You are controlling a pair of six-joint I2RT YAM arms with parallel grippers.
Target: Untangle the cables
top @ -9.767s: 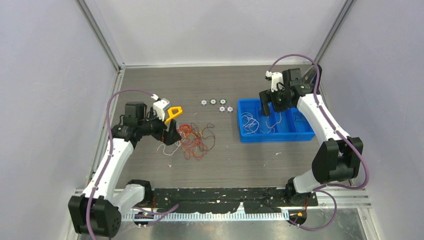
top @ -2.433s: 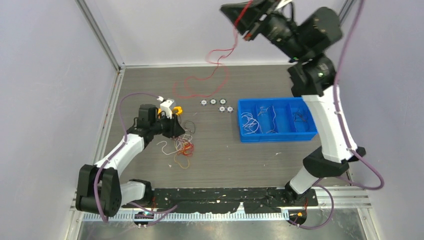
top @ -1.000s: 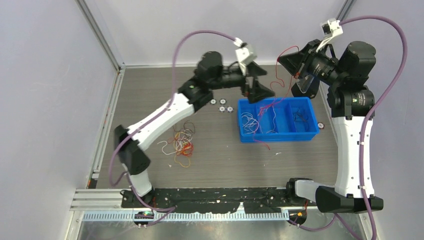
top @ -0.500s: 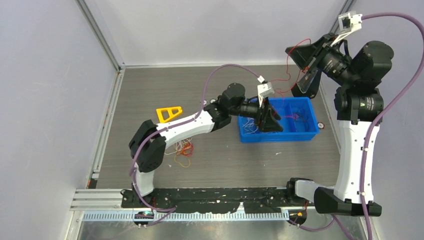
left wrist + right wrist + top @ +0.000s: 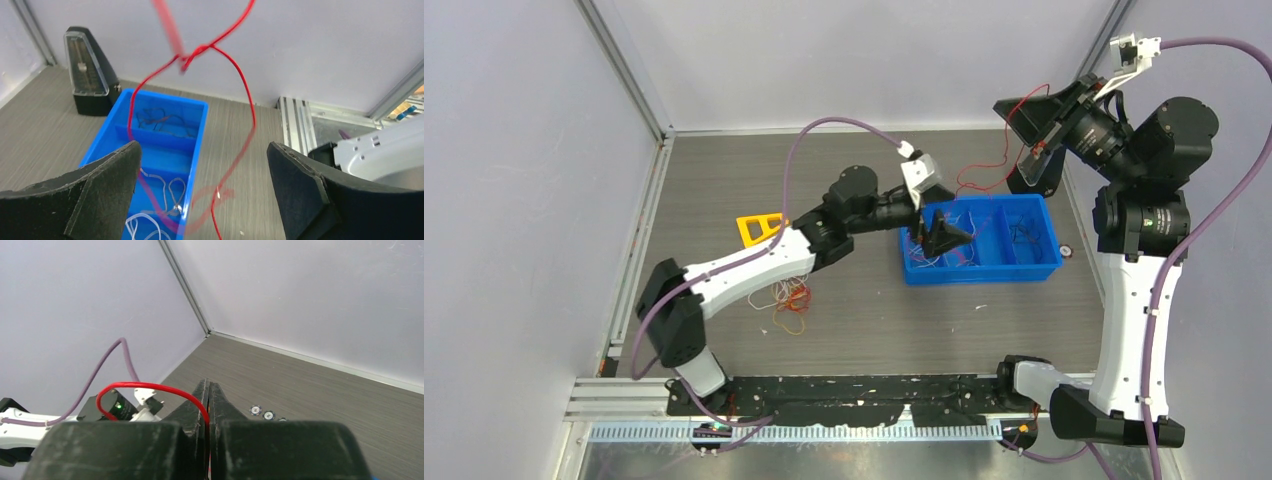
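Ahead of the wide left gripper [image 5: 202, 150], red cable [image 5: 248, 100] crosses bin's [image 5: 198, 150] edge.

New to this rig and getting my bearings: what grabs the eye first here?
A red wire, pinched in the shut right gripper held high at far right, dangles toward the blue bin. The left gripper hangs wide open over that bin. A small tangle of wires lies on the table to the left.
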